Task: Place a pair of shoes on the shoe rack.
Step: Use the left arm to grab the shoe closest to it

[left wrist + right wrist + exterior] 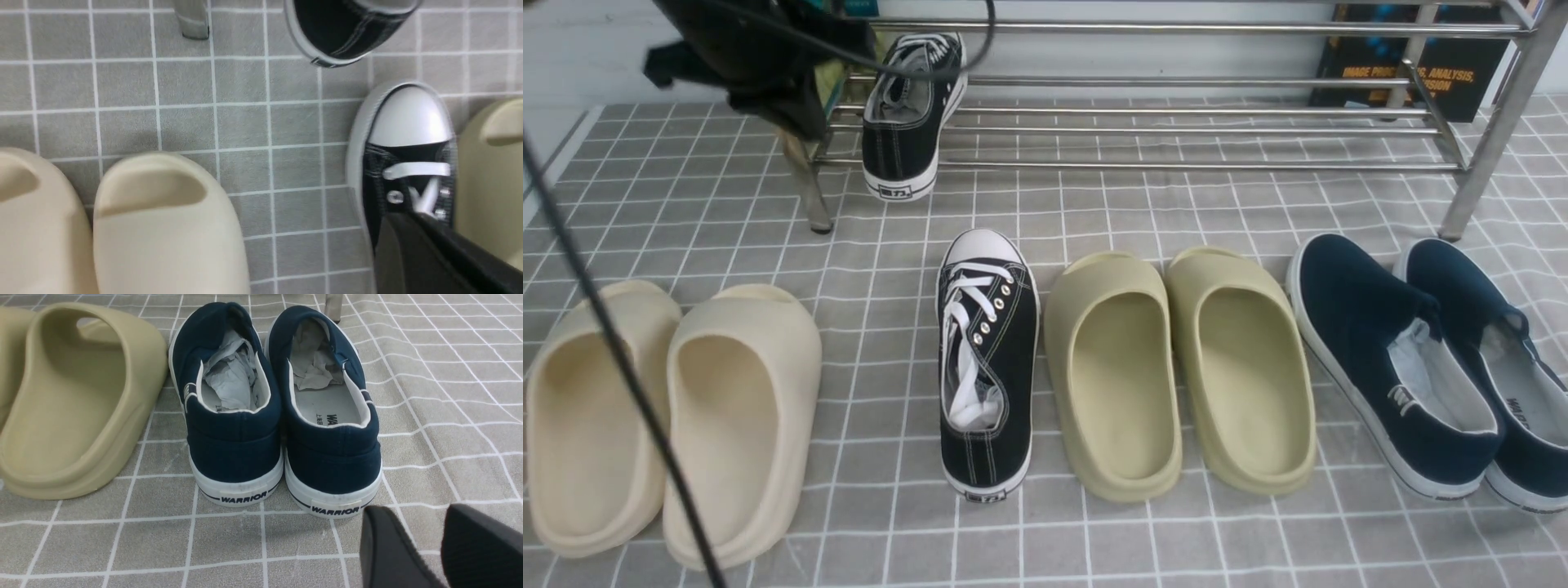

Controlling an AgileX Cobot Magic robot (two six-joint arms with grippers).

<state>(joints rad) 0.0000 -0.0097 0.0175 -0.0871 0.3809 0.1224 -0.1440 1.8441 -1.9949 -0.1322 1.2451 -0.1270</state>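
Observation:
One black canvas sneaker (905,122) rests on the lowest bars of the silver shoe rack (1176,131) at its left end, heel toward me. The other black sneaker (987,359) stands on the floor mat, toe toward the rack. My left gripper (768,77) hangs high beside the rack's left end. In the left wrist view it (408,218) looks shut and empty, above the floor sneaker's laces (408,134), with the racked sneaker's heel (347,32) beyond. My right gripper (421,514) is open and empty, low in front of the navy slip-ons.
Cream slides (670,416) lie at the left, olive slides (1176,367) in the middle and navy slip-ons (1429,367) at the right. The rack's front legs (813,196) stand on the checked mat. A dark book (1413,57) stands behind the rack. A black cable (621,359) crosses the left.

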